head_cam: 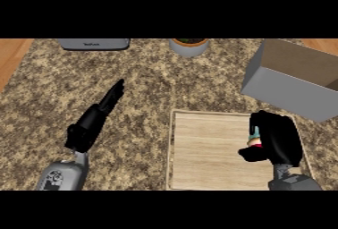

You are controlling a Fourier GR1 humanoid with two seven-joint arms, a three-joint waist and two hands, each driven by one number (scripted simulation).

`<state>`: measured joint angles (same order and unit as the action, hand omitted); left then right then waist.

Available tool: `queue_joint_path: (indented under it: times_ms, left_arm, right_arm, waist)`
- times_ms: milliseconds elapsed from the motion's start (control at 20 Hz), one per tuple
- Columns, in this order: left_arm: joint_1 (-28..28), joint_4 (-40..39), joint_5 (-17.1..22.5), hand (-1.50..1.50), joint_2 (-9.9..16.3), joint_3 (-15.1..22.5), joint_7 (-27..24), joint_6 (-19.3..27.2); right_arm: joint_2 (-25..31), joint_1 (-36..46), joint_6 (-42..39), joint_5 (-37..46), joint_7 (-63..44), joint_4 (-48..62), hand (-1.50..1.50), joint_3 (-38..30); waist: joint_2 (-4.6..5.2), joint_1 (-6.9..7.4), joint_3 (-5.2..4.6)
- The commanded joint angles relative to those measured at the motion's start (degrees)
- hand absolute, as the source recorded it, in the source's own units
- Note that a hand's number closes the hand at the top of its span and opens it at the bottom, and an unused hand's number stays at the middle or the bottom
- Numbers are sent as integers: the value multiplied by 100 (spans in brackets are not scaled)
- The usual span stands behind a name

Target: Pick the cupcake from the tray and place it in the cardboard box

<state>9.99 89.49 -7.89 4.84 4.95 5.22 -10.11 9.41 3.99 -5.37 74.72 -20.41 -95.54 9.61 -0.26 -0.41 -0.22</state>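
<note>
The bench (pixel 152 85) is seen from above, its top speckled brown and beige, with a strip of wood showing at the far left edge. At the top left a grey appliance (pixel 92 43) is cut off by the view's upper edge. The left robot hand (pixel 99 116) is held over the bare bench left of the tray, its fingers stretched out straight toward the far side and nothing grasped. At the top middle a grey pot (pixel 189 46) with dark contents is partly seen. The tray (pixel 204 152), a pale wooden board with a raised rim, lies right of centre near the lower edge. Over its right part the right robot hand (pixel 274 136) is curled round the cupcake (pixel 254 138), of which only a small patch of pale, pink and tan colour shows at the hand's left side; whether it rests on the tray or is lifted cannot be told. At the upper right the box (pixel 290 85) stands open, grey outside and brown inside, just beyond the tray's far right corner and apart from the hand.
</note>
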Motion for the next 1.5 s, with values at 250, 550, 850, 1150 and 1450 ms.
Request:
queue_joint_path:
  times_ms: [250,550,850,1150,1450]
  left_arm:
    - [-1,228,100,0,124,-131,128,-152]
    - [-153,257,-57,0,-18,46,212,-50]
    - [-65,135,-1,0,111,-151,-42,-163]
    - [-115,-14,99,0,180,-259,-198,-321]
    - [-60,240,-208,0,-234,112,219,21]
  right_arm:
    - [-83,-91,-1246,-114,-558,-2657,150,251]
    - [-394,52,-1780,13,-1300,-4121,150,311]
    - [-685,1156,-2323,-224,-1902,-3881,150,-379]
    - [-161,2124,-2690,-911,-1810,-3398,150,-1718]
    - [302,2412,-2008,-1469,-1172,-2187,150,-2590]
  waist:
    - [2,10,19]
    - [3,17,20]
    - [25,56,20]
    - [25,54,20]
    - [26,60,24]
